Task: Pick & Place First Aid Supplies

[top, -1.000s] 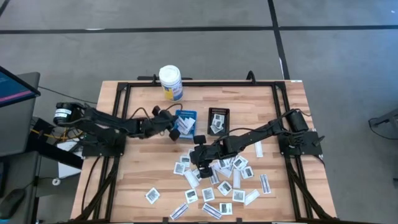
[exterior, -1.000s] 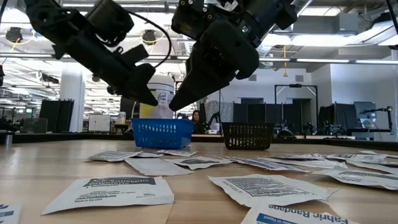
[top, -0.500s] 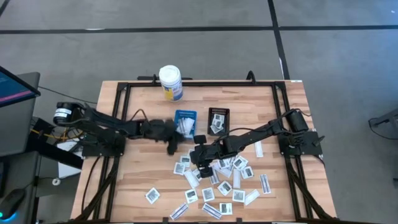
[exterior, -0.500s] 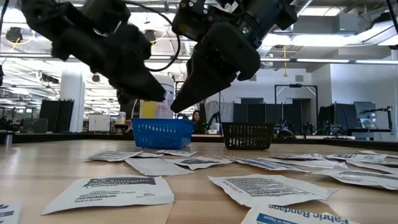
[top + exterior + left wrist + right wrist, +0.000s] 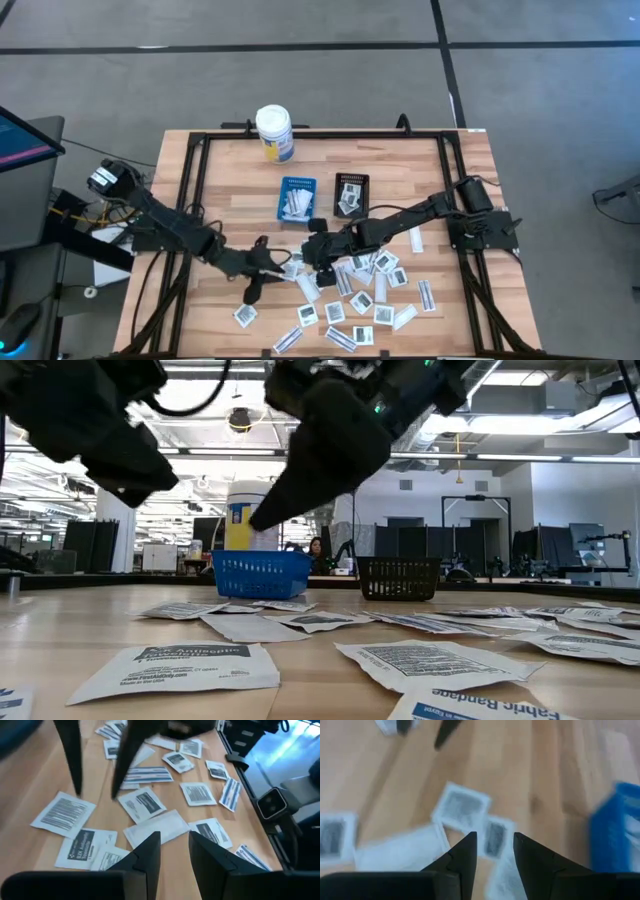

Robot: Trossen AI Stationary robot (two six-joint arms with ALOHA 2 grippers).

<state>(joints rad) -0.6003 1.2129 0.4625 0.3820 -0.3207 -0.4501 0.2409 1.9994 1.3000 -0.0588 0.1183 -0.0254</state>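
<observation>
The first aid supplies [image 5: 360, 290] are several small white paper packets lying flat and partly overlapping on the wooden table, toward its near middle; they also show up close [image 5: 145, 802] [image 5: 462, 807] [image 5: 180, 665]. My left gripper [image 5: 278, 266] [image 5: 175, 842] hovers open at the heap's left end, above a plain white packet [image 5: 157, 826], with nothing between its fingers. My right gripper [image 5: 304, 258] [image 5: 492, 842] hangs open just right of it, above packets at the heap's far left corner. Each wrist view shows the other arm's fingers farther off.
A blue tray [image 5: 297, 198] [image 5: 260, 573] with white packets in it and a black tray [image 5: 351, 192] [image 5: 398, 577] stand side by side beyond the heap. A white bottle with a yellow label [image 5: 274, 132] stands at the far edge. Bare wood lies left of the heap.
My left gripper has swung from over the blue tray toward the table's near edge, turning as it went, and now stands at the heap's left end close to my right gripper. The packets on the table have stayed put.
</observation>
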